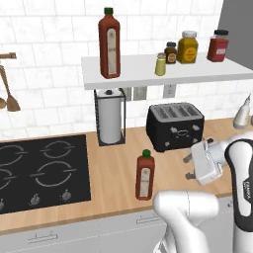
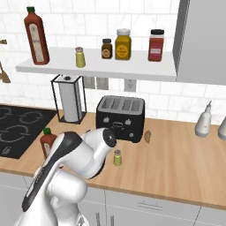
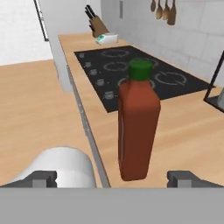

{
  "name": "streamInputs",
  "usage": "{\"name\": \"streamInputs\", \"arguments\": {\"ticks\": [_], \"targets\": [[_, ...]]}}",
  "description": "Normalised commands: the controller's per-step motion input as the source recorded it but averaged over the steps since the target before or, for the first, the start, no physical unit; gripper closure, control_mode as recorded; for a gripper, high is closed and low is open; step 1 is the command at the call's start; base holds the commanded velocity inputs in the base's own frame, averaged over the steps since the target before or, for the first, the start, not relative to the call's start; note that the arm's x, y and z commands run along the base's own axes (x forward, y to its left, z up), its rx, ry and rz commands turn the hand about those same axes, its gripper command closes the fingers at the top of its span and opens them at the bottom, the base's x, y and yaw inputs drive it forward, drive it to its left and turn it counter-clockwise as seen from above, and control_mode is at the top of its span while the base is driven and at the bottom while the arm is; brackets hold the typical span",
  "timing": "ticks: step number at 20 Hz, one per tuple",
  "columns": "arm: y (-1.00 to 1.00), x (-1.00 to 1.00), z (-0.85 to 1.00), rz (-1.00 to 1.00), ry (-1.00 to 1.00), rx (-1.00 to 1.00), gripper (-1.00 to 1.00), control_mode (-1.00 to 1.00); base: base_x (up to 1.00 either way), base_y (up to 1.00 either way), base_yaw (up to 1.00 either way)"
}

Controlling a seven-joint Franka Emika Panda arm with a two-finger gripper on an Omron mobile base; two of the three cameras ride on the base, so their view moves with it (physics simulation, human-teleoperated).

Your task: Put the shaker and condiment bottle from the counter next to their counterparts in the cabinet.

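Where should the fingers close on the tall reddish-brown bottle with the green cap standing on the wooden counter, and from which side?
Take the tall reddish-brown green-capped bottle around its flat-sided middle body, level, from the side away from the stove, where the open gripper already faces it. It stands upright and apart from the black toaster, so a side grip probably suits its narrow shape better than the small cap.

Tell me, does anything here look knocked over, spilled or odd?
Nothing stands out. The tall reddish-brown green-capped bottle and tiny yellow-green shaker stand upright on the light wooden counter; nothing is spilled.
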Motion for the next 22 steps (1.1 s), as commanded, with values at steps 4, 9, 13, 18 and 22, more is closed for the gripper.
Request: {"name": "streamInputs", "arguments": {"ticks": [4,9,13,18,22], "targets": [[0.36,0.11,-0.39,0.0,0.0,0.09,-1.0,-1.0,0.0,0.0,0.0],[0.27,0.18,-0.15,-0.01,0.0,0.01,-1.0,-1.0,0.0,0.0,0.0],[0.15,0.23,-0.11,0.0,0.0,0.0,-1.0,-1.0,0.0,0.0,0.0],[0.06,0.18,-0.02,-0.01,-0.01,0.01,-1.0,-1.0,0.0,0.0,0.0],[0.05,0.09,-0.03,0.0,-0.02,0.0,-1.0,-1.0,0.0,0.0,0.0]]}}
